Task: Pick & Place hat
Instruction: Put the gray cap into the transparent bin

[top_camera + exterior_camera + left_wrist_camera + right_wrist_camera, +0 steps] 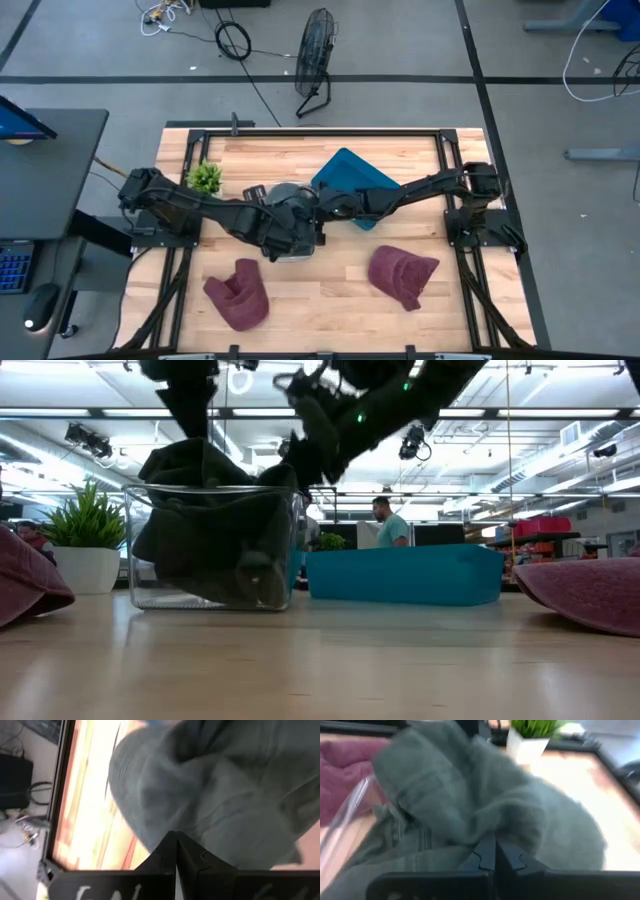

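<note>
A dark grey-green hat (205, 530) sits in a clear box (292, 560) at the table's middle. Its top bulges above the box's rim. My left gripper (176, 840) comes down on the hat from above and from the table's left, and is shut on its cloth. My right gripper (495, 844) reaches in from the table's right, shut, with its tips at the hat's upper side. In the high view both grippers meet over the hat (288, 203). My left gripper pinches a bunch of cloth at the hat's top (172, 822) between its shut fingers, slanting down from the table's left. The hat rises to a peak (190, 452) under the gripper, with its lower part still inside the box. My right gripper has its shut fingertips against the hat's upper fold (492, 827), slanting down from the table's right. Whether it presses on the cloth or only lies against it, I cannot tell.
Two maroon hats (238, 293) (402, 275) lie on the near part of the table, left and right. A teal tray (350, 175) stands behind the box, and a small potted plant (206, 177) stands at the far left. Bare wood lies between the maroon hats.
</note>
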